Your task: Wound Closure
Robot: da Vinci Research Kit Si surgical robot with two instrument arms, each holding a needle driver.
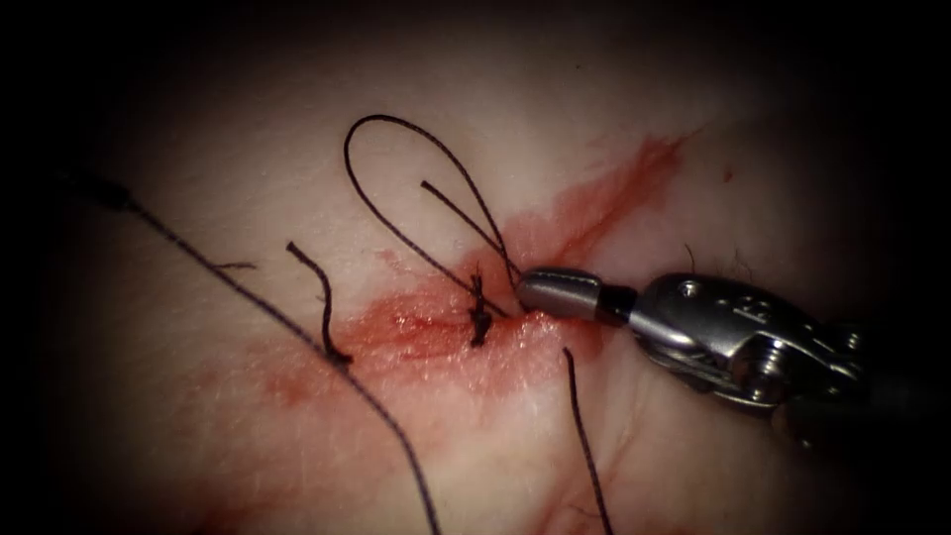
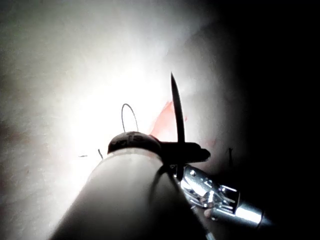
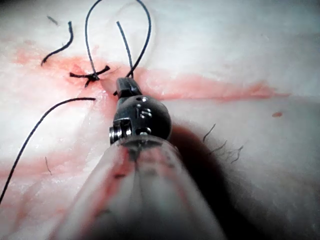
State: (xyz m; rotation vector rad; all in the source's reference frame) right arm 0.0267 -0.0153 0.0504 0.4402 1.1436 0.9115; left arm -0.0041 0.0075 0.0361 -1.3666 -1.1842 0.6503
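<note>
Right now the right tool (image 1: pixel 527 292) comes in from three o'clock and lies low over the tissue (image 1: pixel 248 129), its tip at the cut (image 1: pixel 416 322) just to the right of a tied knot (image 1: pixel 479 319). Its two halves are pressed together, and the thread strands run straight into the tip, so it seems to be pinching the thread. The right wrist view shows the same thing: the closed tip of the right tool (image 3: pixel 127 86) sits where the strands come together, close beside the knot (image 3: pixel 91 76).

From that tip a thread loop (image 1: pixel 381 117) rises toward eleven o'clock over the pale tissue on the left side of the cut, then curves back down to the knot. A short free strand lies inside the loop. Further toward eight o'clock a cut end of thread (image 1: pixel 324 297) stands up from a second stitch, and a long thread (image 1: pixel 248 290) crosses the tissue from nine o'clock down to six o'clock, passing by that stitch. Another loose strand (image 1: pixel 584 441) trails toward six o'clock on the right side of the cut.

Red fluid (image 1: pixel 614 188) stains the cut line and streaks away toward one o'clock.

The left tool (image 2: pixel 189 117) appears as a dark shape above the tissue in its own wrist view, with a dark pointed object at its tip.
</note>
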